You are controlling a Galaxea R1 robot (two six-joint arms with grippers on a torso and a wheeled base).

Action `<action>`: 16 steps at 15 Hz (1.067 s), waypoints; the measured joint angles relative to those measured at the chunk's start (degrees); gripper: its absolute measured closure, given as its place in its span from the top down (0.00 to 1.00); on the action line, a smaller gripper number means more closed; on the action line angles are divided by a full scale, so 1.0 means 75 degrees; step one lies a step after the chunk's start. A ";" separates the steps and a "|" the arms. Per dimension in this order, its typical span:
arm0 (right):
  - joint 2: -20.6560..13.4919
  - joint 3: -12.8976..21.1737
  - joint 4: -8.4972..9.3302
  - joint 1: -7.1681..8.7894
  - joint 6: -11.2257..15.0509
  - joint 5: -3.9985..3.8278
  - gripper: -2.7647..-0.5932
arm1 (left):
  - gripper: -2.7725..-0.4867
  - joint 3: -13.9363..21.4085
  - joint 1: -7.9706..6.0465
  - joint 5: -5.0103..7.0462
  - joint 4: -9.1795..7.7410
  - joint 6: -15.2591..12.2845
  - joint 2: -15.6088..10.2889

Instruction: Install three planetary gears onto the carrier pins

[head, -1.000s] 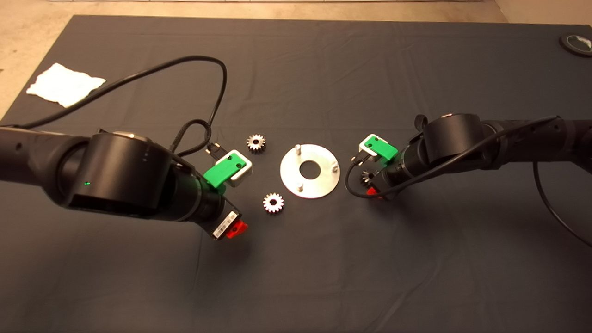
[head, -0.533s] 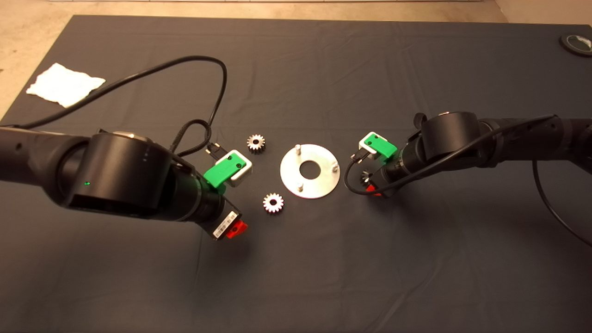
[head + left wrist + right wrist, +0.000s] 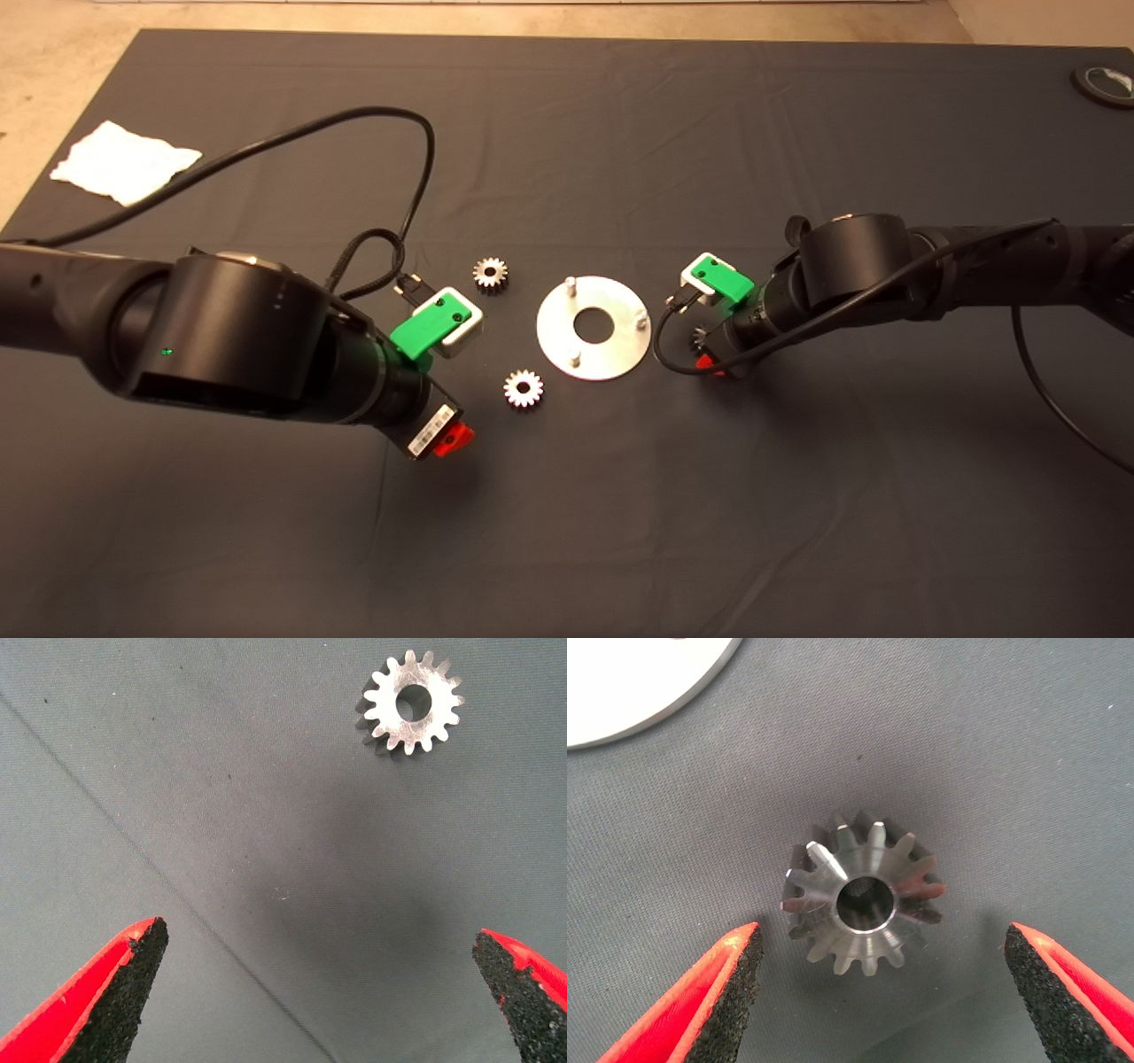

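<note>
The right gripper (image 3: 877, 992) is hovering with jaws spread over a gear (image 3: 862, 896) lying bore-up on the desk just right of the disc (image 3: 594, 328), between both pads, while the left gripper (image 3: 323, 992), jaws spread, is waiting near another gear (image 3: 410, 703).

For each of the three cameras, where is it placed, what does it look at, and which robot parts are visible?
Head view: above, looking down at the mat; shows the disc, two free gears and both arms.
Left wrist view: on the left arm, facing the mat; the left hand is open, with its fingers short of a gear.
Right wrist view: on the right arm, facing down; the right hand is open around another gear, beside the disc's edge.
Shared: head and left wrist views both show the gear near the left hand.
</note>
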 joint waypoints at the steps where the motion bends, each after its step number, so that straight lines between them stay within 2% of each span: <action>1: 0.0013 -0.0010 0.0000 0.0000 0.0001 0.0000 0.66 | 0.88 0.0000 0.0001 0.0003 0.0000 0.0000 0.0000; 4: 0.0016 -0.0033 0.0000 0.0000 0.0008 0.0000 0.66 | 0.88 0.0000 0.0001 0.0000 0.0000 0.0000 -0.0002; 12: 0.0016 -0.0076 0.0000 0.0000 0.0034 0.0000 0.57 | 0.88 -0.0001 0.0001 0.0000 0.0000 0.0002 -0.0016; 15: 0.0016 -0.0076 0.0000 0.0000 0.0219 0.0000 0.51 | 0.88 -0.0002 0.0001 0.0000 0.0000 0.0000 -0.0016; 16: 0.0016 -0.0076 0.0000 0.0000 0.0241 0.0003 0.46 | 0.88 -0.0002 0.0001 0.0000 0.0000 0.0000 -0.0016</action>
